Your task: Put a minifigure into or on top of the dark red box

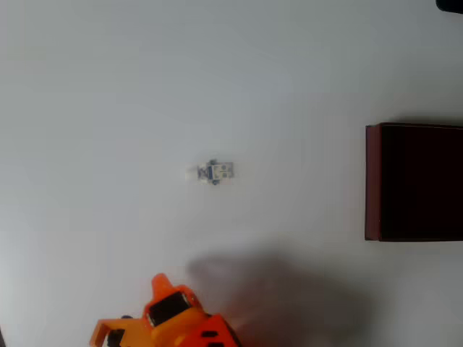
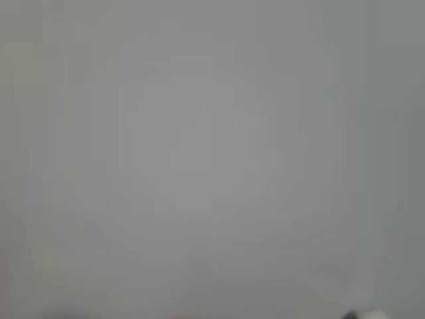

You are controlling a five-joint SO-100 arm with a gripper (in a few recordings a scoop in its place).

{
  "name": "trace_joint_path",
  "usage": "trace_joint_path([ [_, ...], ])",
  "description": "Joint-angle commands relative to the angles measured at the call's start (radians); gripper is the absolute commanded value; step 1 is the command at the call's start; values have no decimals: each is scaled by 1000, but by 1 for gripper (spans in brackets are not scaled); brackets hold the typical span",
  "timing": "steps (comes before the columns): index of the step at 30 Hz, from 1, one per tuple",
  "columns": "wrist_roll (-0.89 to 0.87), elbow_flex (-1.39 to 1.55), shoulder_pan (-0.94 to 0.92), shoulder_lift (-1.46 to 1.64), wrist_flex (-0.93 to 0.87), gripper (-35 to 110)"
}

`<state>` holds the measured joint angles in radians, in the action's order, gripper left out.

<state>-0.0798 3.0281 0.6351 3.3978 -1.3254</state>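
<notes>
Overhead view. Minifigure [image 1: 212, 173] lies flat on the white table [image 1: 108, 87], approx. mid-scene, nothing touching it. Dark red box [image 1: 372, 181] sits at the right edge, partly cut off by the frame, dark interior facing up, well apart from the fig. Orange arm [image 1: 170, 318] enters at the near (bottom) edge, left of centre, well short of the fig.; soft shadow on the table to its right.

Wrist view. Blurred grey surface, no usable detail.

Risks (judgement). (1) Fig. is tiny and lies flat: a descent slightly off-centre would likely nudge or flick it away rather than pinch it. (2) Fig. is pale on a pale table w/ low contrast, and the wrist cam. gives no usable cue, so alignment depends on the overhead alone. (3) Long carry to the right: a weak pinch on the small body could drop it short of the box. (4) Coming in low toward the box could strike its left wall.

Claw. Its fingers cannot be made out among the orange parts in the overhead, so spread vs. pressed together cannot be told. The arm stands well apart from fig. and box.
</notes>
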Motion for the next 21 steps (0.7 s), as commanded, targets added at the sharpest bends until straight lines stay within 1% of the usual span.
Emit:
trace_joint_path([
  [1,0,-8,23,12,-32,0],
  [16,-8,-8,23,12,-32,1],
  [19,-8,-9,17,12,-32,6],
  [21,-6,-9,17,12,-32,15],
])
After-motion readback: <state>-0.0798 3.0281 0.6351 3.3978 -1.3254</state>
